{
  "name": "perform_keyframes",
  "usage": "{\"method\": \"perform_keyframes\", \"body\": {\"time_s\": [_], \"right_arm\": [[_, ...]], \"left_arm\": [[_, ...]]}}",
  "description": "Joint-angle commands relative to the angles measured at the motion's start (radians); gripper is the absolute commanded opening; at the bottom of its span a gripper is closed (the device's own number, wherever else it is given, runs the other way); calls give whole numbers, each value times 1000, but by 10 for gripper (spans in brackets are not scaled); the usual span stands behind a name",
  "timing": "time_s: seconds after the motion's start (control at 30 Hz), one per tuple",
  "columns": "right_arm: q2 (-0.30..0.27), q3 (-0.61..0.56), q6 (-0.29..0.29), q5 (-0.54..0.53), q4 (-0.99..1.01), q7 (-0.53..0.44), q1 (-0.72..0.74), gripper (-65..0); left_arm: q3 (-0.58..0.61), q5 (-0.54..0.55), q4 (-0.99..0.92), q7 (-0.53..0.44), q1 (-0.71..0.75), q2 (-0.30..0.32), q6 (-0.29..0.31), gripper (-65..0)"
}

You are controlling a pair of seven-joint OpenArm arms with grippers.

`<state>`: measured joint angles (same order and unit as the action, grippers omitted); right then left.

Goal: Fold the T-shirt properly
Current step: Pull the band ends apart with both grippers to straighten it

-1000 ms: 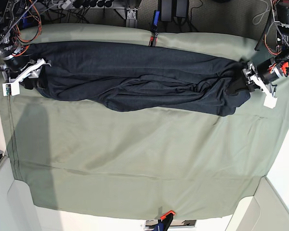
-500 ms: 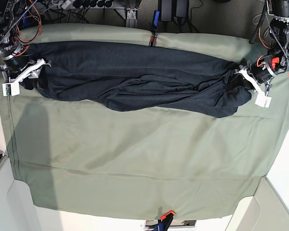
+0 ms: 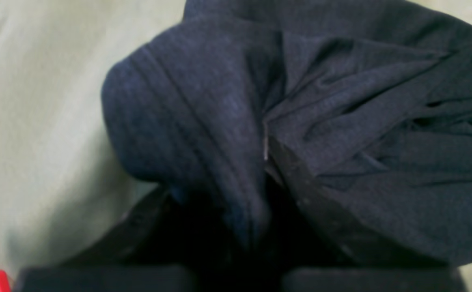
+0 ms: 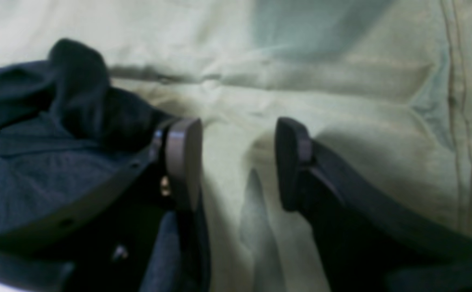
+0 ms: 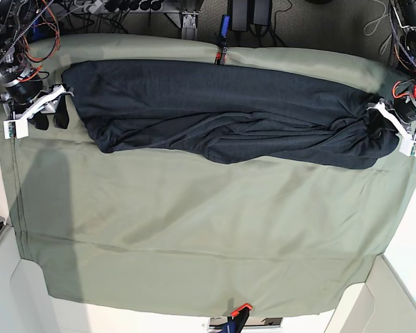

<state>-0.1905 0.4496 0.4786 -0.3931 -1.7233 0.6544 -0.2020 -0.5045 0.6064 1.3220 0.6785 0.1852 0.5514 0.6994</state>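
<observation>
I count one T-shirt (image 5: 222,114), two grippers, one green table cloth (image 5: 194,229). The T-shirt lies bunched in a long band across the upper half of the base view. My left gripper (image 5: 388,125), at the right edge, pinches its end fabric. My right gripper (image 4: 238,162), upper left, stands spread over bare cloth, one finger (image 4: 183,158) near the shirt's edge.
</observation>
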Motion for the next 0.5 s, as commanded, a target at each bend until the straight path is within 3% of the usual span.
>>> {"method": "perform_keyframes", "body": {"time_s": [0.0, 0.13, 0.2, 0.3, 0.47], "right_arm": [[-11, 5, -3, -16, -18, -25, 8, -351], [-11, 5, -3, -16, -18, -24, 8, -351], [-11, 5, -3, -16, -18, -24, 8, -351], [-11, 5, -3, -15, -18, -23, 7, -351], [-11, 5, -3, -19, -18, -23, 8, -351]], "left_arm": [[-8, 2, 14, -32, -8, 31, -1, -650], [-8, -16, 24, -37, -11, 51, -1, -650], [-8, -14, 77, 15, -6, 53, -1, -650], [2, 82, 243, 90, 36, 52, -1, -650], [90, 174, 566, 98, 118, 12, -1, -650]]}}
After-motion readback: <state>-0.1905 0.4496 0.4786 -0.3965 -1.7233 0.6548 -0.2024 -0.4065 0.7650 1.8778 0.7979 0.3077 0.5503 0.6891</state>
